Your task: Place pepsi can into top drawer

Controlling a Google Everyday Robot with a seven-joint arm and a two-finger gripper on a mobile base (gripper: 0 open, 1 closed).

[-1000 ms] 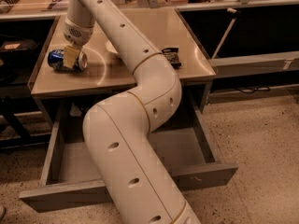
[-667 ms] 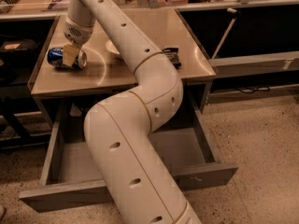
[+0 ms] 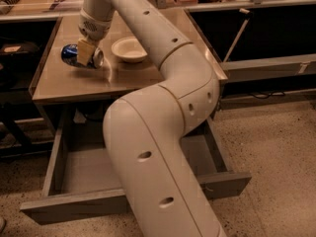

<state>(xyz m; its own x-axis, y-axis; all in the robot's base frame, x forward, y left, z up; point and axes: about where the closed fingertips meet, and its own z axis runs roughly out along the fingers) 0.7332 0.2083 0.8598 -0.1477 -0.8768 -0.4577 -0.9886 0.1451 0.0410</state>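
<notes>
The gripper (image 3: 85,54) hangs over the left part of the desk (image 3: 74,82), towards 10 o'clock in the view, at the end of the thick cream arm (image 3: 148,152). The arm climbs from the bottom edge, bends at the middle and reaches back up to the left. The jaws stand astride the pepsi can (image 3: 69,55). One tan pad (image 3: 85,51) lies flat across the can's near side and the other is hidden behind it, so the jaws look closed on the can rather than spread wide. The can is held on its side just above the desk, with its blue body pointing to 9 o'clock and its silver end to 3 o'clock. At 3 o'clock from the can, near but apart, a shallow white bowl (image 3: 129,49) sits upright on the desk. Below the desk, at 6 o'clock, the top drawer (image 3: 74,172) is pulled out towards the camera. Its grey bottom shows on the left, and the arm covers its middle. Its flat front panel runs along the lower edge, above a speckled floor (image 3: 276,147).
</notes>
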